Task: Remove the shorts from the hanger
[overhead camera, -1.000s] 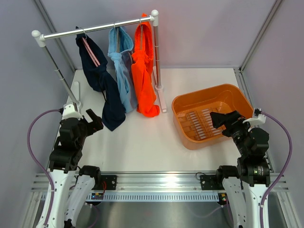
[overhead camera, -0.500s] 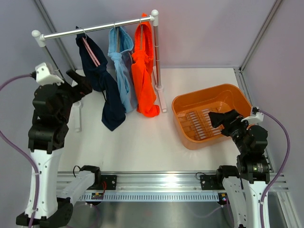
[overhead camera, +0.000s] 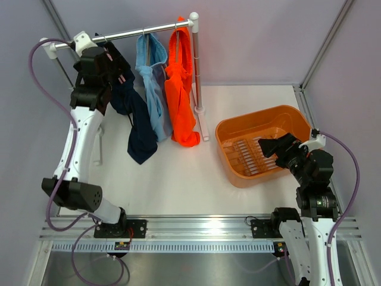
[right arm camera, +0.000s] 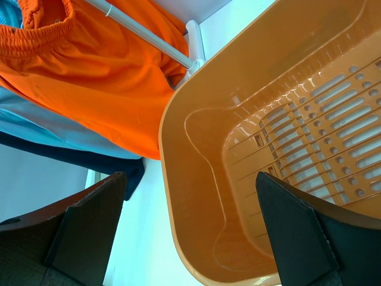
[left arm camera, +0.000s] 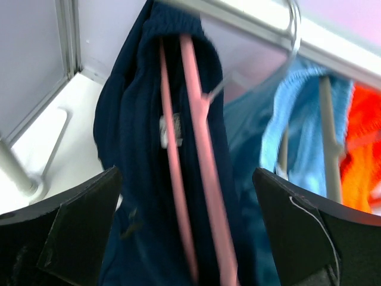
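My left hand (left arm camera: 186, 177) is up at the rail (overhead camera: 125, 34) with its fingers spread wide and nothing between them. The navy shorts (left arm camera: 134, 155) hang straight ahead of it, in line with the gap. They are draped over a pink hanger (left arm camera: 202, 161) whose two arms run down the middle of the cloth. I cannot tell from the blurred wrist view whether either finger is brushing the fabric; it looks just short of it.

The shorts' long axis drops from the rail down towards the bench (overhead camera: 190, 179), below and ahead of my left hand, with the waistband bunched at the top, level with my fingers. The light blue shorts (overhead camera: 156, 89) hang just beyond the navy pair on the far side from me, and the orange shorts (overhead camera: 181, 101) beyond those.

My right hand (right arm camera: 190, 176) is also wide and empty. It sits well apart, over the orange basket (overhead camera: 262, 119), with the orange pair the closest to it.

So the navy pair is the left hand's to take. I judge the coming move as closing on the cloth beside the hanger arms, not on the pink bar itself, then drawing the shorts down and off along their length. The risk is pinching hanger and fabric together.
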